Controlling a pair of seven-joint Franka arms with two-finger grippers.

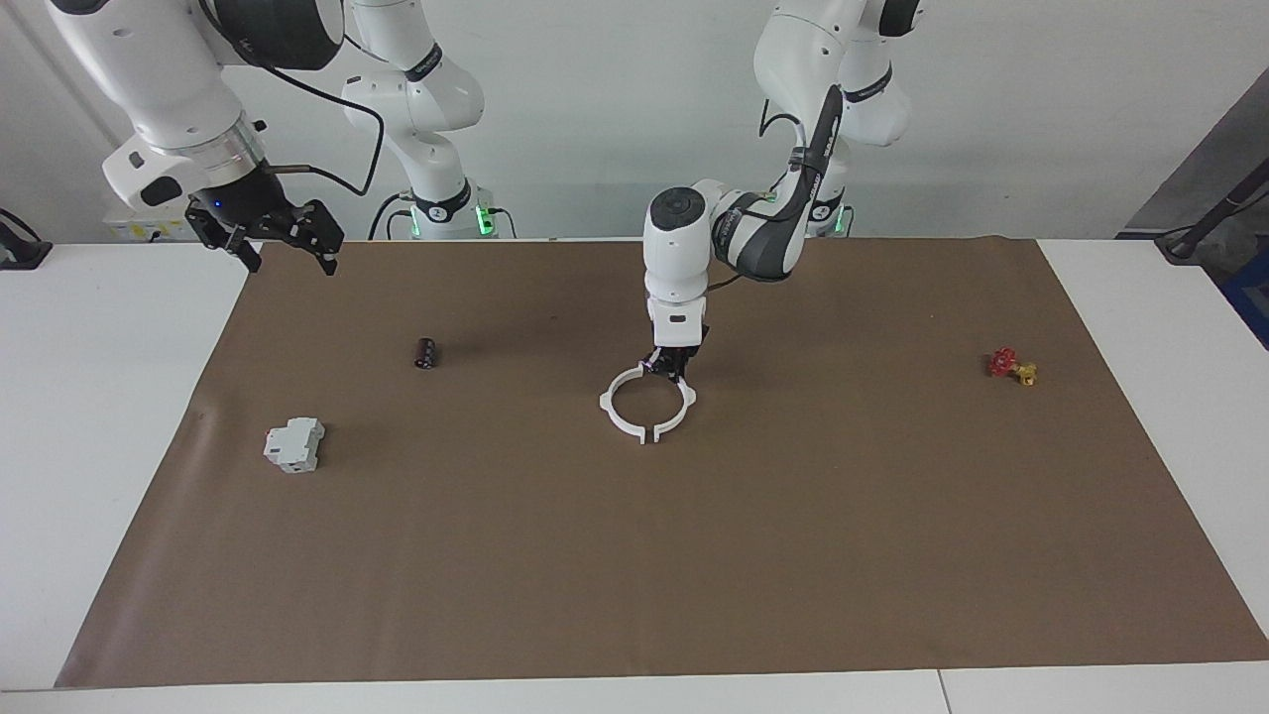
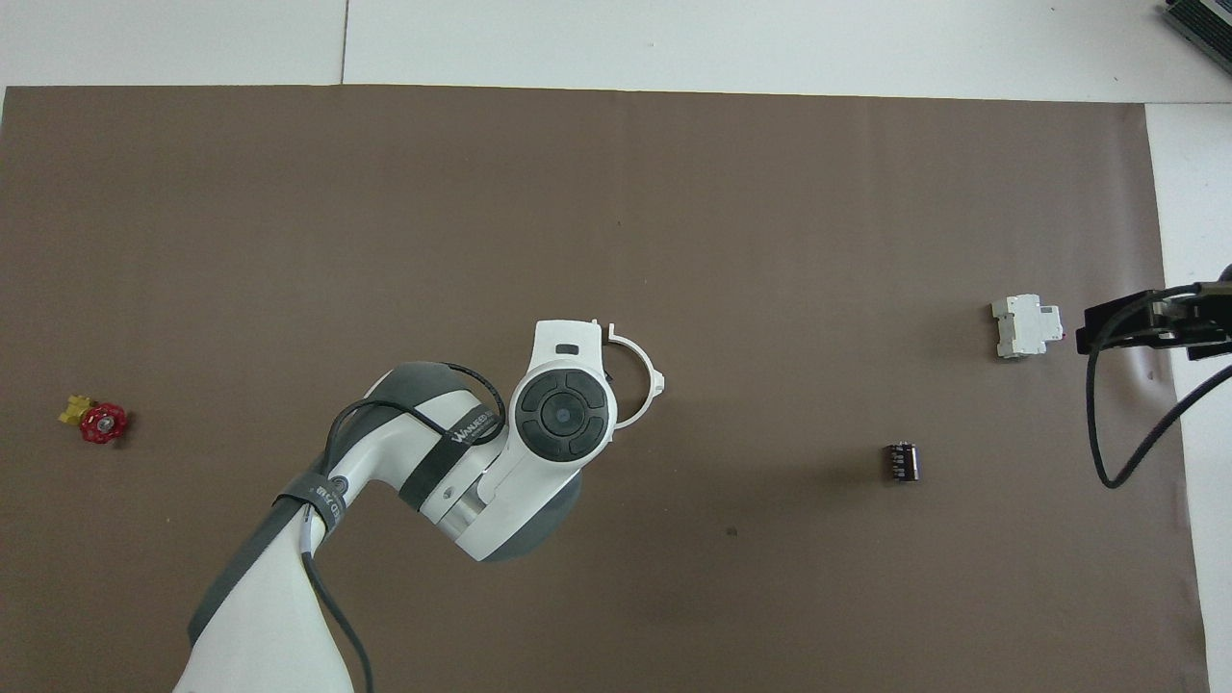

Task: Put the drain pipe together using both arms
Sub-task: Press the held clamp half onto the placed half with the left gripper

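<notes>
Ring [image 1: 646, 405]: two thin white half-rings with small outward tabs, set end to end as one circle. A narrow gap shows at the seam farthest from the robots. It lies flat on the brown mat [image 1: 694, 555], near the middle of the bench [image 1: 99, 397].
Ring from above: only the arc toward the right arm's end shows [image 2: 647, 377]; the left arm's wrist covers the rest.
Left gripper [image 1: 670, 370]: points straight down at the ring's rim nearest the robots. Its fingers are clenched on that rim.
Left arm [image 1: 753, 238]: reaches in from its base, elbow bent, wrist upright over the ring.
Right gripper [image 1: 288, 250]: hangs in the air over the mat's edge at the right arm's end, well apart from the ring. Its fingers are spread and hold nothing. This arm waits.
Block [image 1: 294, 443]: grey-white and boxy, on the mat toward the right arm's end.
Cylinder [image 1: 425, 352]: small and dark, between the block and the ring, nearer to the robots than the block.
Valve [image 1: 1011, 366]: red and yellow, on the mat toward the left arm's end.
</notes>
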